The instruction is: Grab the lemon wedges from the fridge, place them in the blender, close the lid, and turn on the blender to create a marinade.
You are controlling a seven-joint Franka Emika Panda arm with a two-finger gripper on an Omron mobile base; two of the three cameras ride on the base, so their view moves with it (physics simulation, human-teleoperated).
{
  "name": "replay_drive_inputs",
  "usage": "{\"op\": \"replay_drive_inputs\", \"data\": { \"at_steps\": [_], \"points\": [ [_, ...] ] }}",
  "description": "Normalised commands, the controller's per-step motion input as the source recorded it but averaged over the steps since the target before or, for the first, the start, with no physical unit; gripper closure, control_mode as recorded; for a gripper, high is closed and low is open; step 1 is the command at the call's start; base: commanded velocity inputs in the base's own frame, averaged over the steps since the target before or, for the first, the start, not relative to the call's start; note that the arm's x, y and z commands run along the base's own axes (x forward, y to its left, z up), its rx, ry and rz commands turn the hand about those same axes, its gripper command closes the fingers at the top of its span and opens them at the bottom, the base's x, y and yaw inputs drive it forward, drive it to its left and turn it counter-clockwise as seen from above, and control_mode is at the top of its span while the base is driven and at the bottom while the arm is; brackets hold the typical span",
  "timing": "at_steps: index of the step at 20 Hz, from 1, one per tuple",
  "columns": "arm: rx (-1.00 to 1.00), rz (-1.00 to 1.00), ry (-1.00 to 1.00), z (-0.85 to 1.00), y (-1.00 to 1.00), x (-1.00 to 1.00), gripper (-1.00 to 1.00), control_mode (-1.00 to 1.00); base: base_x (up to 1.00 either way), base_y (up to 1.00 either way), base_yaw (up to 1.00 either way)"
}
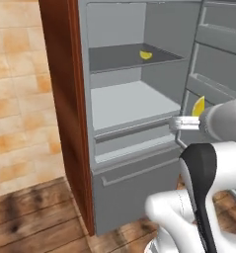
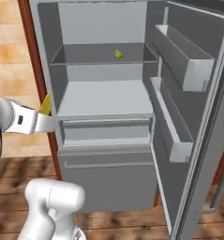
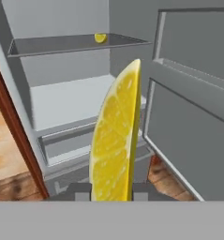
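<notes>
I have one small bright yellow lemon wedge (image 3: 114, 140) pinched thin-side between my hand's (image 3: 111, 191) two dark tips, outside the tall grey fridge (image 2: 104, 101), in front of its open shelves. It stands tall and wet-looking, so I think it may slip or tip. A second yellow wedge (image 2: 118, 54) sits far back on the upper shelf.

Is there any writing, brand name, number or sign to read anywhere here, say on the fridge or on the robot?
None: no text can be read on the fridge, its shelves, the held lemon wedge, the one on the upper shelf or the gripper.
</notes>
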Motion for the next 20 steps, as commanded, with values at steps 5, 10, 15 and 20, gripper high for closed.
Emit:
{"op": "replay_drive_inputs", "data": {
  "at_steps": [5, 10, 15, 20],
  "points": [
    [0.0, 0.0, 0.0, 0.0, 0.0, 0.0, 1.0, 1.0, -0.48, 0.56, -0.65],
    [0.0, 0.0, 0.0, 0.0, 0.0, 0.0, 1.0, 1.0, -0.37, 0.22, -0.84],
    [0.0, 0.0, 0.0, 0.0, 0.0, 0.0, 1.0, 1.0, -0.38, 0.09, -0.89],
    [0.0, 0.0, 0.0, 0.0, 0.0, 0.0, 1.0, 1.0, -0.25, 0.01, -0.92]
  ]
}}
